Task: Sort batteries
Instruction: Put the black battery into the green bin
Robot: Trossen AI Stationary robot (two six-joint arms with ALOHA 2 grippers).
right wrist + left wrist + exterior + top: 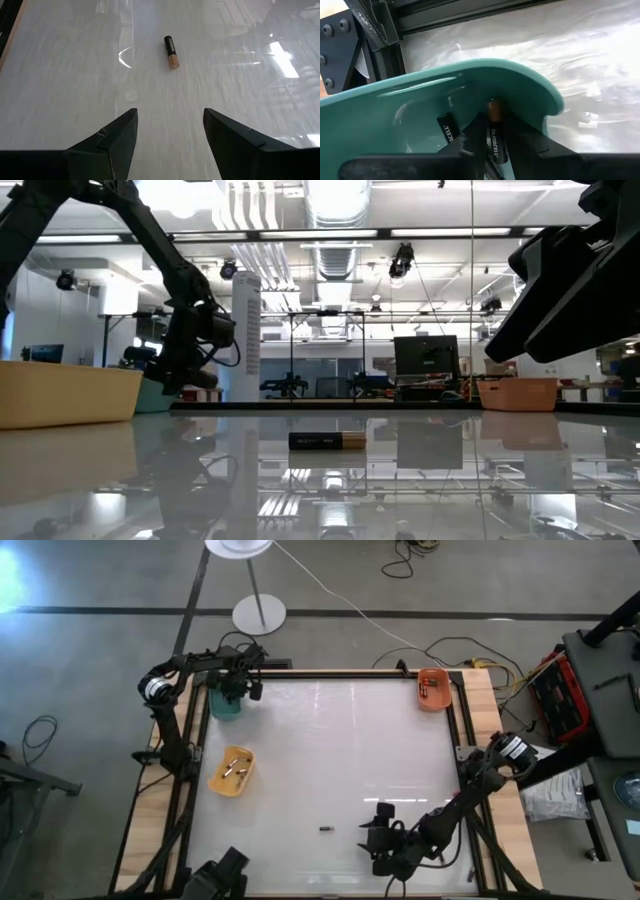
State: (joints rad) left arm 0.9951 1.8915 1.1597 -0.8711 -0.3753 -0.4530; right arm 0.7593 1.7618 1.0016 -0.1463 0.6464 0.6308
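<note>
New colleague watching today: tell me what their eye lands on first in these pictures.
A lone battery lies on the bare white table, just ahead of the open right gripper near the front edge. At the back left corner, the left gripper reaches into the green bin with a battery between its fingers.

In the high view the small cylinders [236, 768] inside the yellow plastic bin [216, 780] are too small to tell apart; the left gripper [231, 690] hides the inside of the teal plastic bin [226, 710].
</note>
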